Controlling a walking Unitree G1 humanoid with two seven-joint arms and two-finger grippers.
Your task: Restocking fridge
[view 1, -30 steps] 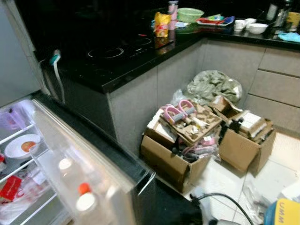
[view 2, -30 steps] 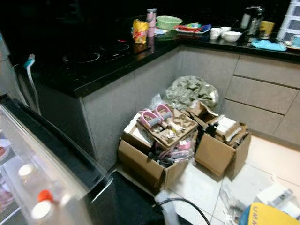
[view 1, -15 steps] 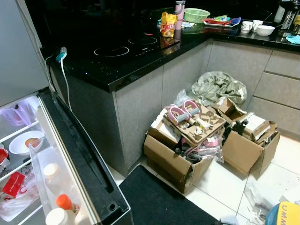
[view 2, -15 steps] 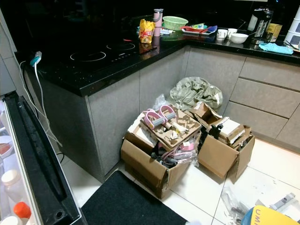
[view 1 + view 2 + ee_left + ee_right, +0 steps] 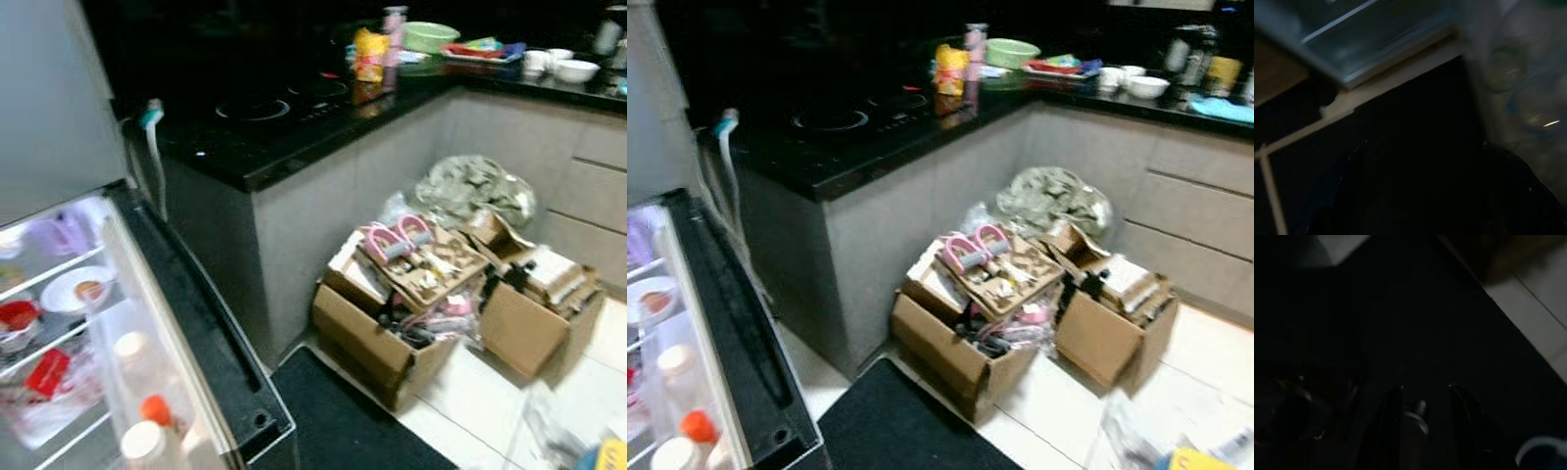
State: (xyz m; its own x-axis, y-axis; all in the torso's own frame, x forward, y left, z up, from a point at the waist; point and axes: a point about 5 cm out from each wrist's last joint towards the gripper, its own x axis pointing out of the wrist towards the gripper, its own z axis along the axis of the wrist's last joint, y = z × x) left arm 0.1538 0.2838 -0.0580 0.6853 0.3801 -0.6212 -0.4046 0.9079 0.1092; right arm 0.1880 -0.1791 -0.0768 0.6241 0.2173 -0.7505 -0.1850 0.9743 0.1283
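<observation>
Your head views are soft with blur, so read the small things with care. The fridge (image 5: 59, 147) stands at your left with its door (image 5: 201, 352) swung open toward you; only part of the inside falls within the picture. On its shelves you can make out a white plate (image 5: 76, 291) with something orange-brown on it, a red packet (image 5: 46, 372), and a red item (image 5: 20, 315) that the blur keeps you from naming. In the door rack sit pale bottles, one with an orange cap (image 5: 155, 409) and one with a white cap (image 5: 142, 443), their lower parts cut off by the frame edge.

Beside the fridge runs the black surface (image 5: 284, 137) with a cooktop (image 5: 255, 110), a yellow bag (image 5: 369, 54) and a green basket (image 5: 429, 36) farther back. On the floor below stand two open cardboard boxes (image 5: 377, 343) crammed with clutter, a pair of pink slippers (image 5: 392, 238) on top, and a grey-green sack (image 5: 470, 191) behind them. A black mat (image 5: 343, 421) lies just before the nearer box.

The right gripper (image 5: 1425, 396) hangs over that dark mat, and its fingers (image 5: 1462, 399) stand slightly apart with a pale rounded thing between them; you cannot tell what it is or whether they grip it. The left wrist view is dark and smeared: a fridge shelf edge (image 5: 1376, 44) and a clear bottle (image 5: 1513, 93) are all you get, and you cannot tell how those fingers stand.
</observation>
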